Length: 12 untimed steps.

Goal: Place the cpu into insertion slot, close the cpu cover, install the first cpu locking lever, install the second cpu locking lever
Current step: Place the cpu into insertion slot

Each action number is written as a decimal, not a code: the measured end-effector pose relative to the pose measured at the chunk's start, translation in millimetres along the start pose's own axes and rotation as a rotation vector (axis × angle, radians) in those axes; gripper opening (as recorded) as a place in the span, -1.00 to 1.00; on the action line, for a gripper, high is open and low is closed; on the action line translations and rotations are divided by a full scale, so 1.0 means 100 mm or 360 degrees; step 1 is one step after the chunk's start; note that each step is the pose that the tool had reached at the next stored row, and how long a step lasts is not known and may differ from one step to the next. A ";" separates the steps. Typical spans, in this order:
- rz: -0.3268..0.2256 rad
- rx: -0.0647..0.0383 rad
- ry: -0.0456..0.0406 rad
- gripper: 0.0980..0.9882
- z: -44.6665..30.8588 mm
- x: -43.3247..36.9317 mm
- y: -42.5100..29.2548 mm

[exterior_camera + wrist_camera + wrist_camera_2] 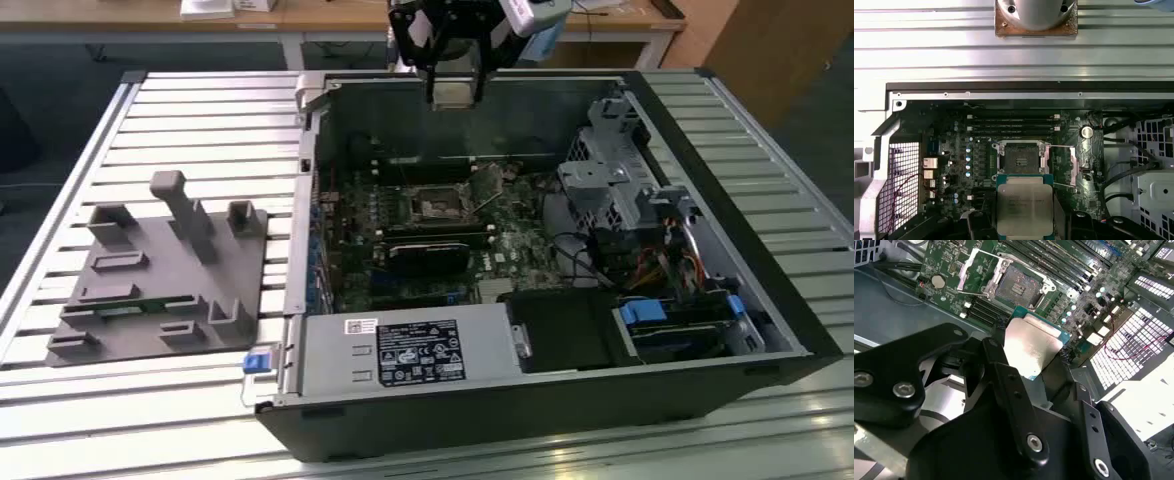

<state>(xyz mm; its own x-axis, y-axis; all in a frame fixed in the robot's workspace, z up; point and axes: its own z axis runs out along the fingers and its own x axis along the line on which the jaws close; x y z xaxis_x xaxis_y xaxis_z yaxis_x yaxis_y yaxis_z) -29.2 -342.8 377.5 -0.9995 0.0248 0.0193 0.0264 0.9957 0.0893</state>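
Claw [454, 95]: closed on the cpu [1031, 345], its black fingers [996, 355] pressed against two opposite edges of the chip. In the exterior view we log it at the upper edge of the far wall of the computer case [534, 420].

Surface [200, 110]: slatted metal. It carries the case and a grey moulded fixture [160, 270], which sits just beside the case on the exterior view's left.

Computer case: black, lying on its side with the side panel off, so we see the interior.

Circuit board [949, 262]: green, flat on the case floor.

Cpu cover [1065, 165]: silver frame plate, swung up off the socket. We note it raised on the exterior view's right of the socket.

Insertion slot [1019, 159]: square dark recess with a thin silver rim, set in the board, its contact field exposed.

Cpu: square chip with its dull metal top towards both wrist views and a green edge showing. We record it held in the air, apart from the slot and touching only the claw.
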 end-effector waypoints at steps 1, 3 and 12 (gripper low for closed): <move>0.0000 0.0000 0.0000 0.00 0.000 0.000 0.000; 0.0000 0.0000 0.0000 0.00 0.000 0.000 0.000; 0.0055 -0.0001 -0.0005 0.00 0.001 0.001 0.000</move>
<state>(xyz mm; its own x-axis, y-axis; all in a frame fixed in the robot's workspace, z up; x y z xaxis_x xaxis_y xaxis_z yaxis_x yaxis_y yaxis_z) -29.2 -342.8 377.4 -0.9981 0.0593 0.0193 0.0608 0.9942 0.0893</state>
